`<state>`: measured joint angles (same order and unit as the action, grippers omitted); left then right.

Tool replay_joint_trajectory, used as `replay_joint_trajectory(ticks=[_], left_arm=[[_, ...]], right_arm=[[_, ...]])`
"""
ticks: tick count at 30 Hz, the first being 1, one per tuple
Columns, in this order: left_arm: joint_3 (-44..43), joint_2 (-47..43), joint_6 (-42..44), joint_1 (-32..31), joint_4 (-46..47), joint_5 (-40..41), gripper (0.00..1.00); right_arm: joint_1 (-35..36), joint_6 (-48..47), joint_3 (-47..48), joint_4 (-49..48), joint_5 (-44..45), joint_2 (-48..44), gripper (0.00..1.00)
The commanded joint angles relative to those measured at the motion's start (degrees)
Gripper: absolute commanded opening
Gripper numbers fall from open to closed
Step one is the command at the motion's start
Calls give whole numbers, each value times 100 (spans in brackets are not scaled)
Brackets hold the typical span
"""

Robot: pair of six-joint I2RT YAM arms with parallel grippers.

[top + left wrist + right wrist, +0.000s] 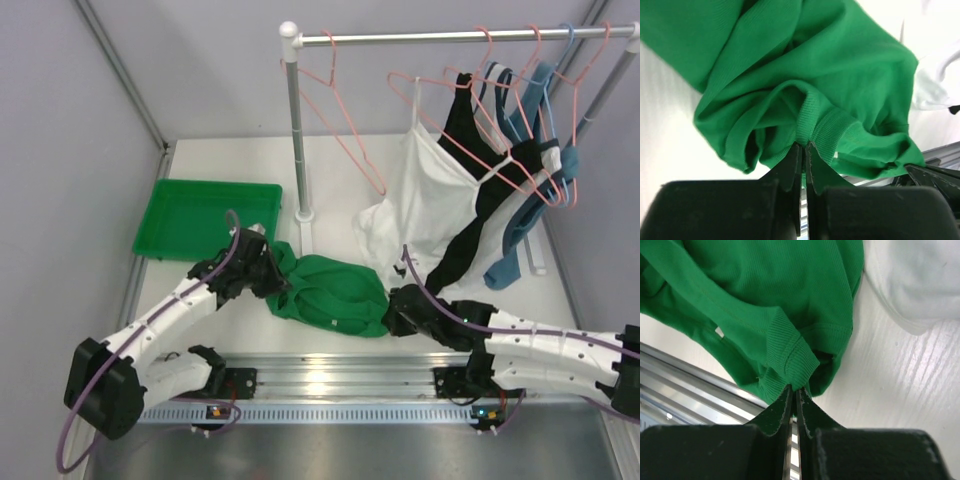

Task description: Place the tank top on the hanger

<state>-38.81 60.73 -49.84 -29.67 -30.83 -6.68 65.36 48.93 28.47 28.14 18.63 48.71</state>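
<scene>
Green tank top [330, 295] lies bunched on the counter [230, 155], front centre, between the arms. Fully closed on a ribbed edge each: left pincer [803, 146], right pincer [794, 390]. Risk: thin pinches slip on lifting; white top [410, 210] just beside could get dragged. Count: one tank top, two pincers, one bare pink hanger [345, 135], three hung garments.
</scene>
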Motion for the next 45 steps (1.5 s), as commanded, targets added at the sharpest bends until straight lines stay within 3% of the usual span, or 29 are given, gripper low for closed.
replay_joint_trajectory(ticks=[1, 4, 12, 14, 17, 20, 27, 33, 41, 44, 45], left_arm=[[22, 132, 53, 23, 903, -246, 0], [-39, 255, 133, 23, 974, -290, 4], [-215, 493, 379, 23, 939, -282, 36], [-267, 457, 440, 23, 903, -247, 39], [-452, 475, 537, 23, 772, -229, 43], [-601, 475, 607, 23, 649, -238, 44], [-979, 352, 757, 23, 324, -9, 45], [-1269, 150, 836, 23, 69, 44, 45], [-1550, -26, 810, 23, -37, -44, 46], [-1673, -52, 862, 23, -125, -35, 46], [-1717, -52, 871, 23, -142, -44, 46]], right_arm=[[-269, 135, 71, -749, -158, 191, 3], [-436, 47, 167, -696, -158, 306, 5], [-507, -164, 607, -99, 44, 227, 27], [-507, -225, 704, 24, 53, 43, 32], [-507, -305, 870, 260, 123, -203, 52], [-507, -357, 1204, 743, 333, -318, 61], [-507, -612, 2179, 1781, 799, -511, 61], [-507, -1209, 3234, 2107, 879, -661, 61], [-629, -2868, 5728, 2292, 668, 928, 64], [-1103, -3538, 6678, 2083, 99, 1588, 66], [-1540, -3661, 7124, 2038, -495, 1772, 66]])
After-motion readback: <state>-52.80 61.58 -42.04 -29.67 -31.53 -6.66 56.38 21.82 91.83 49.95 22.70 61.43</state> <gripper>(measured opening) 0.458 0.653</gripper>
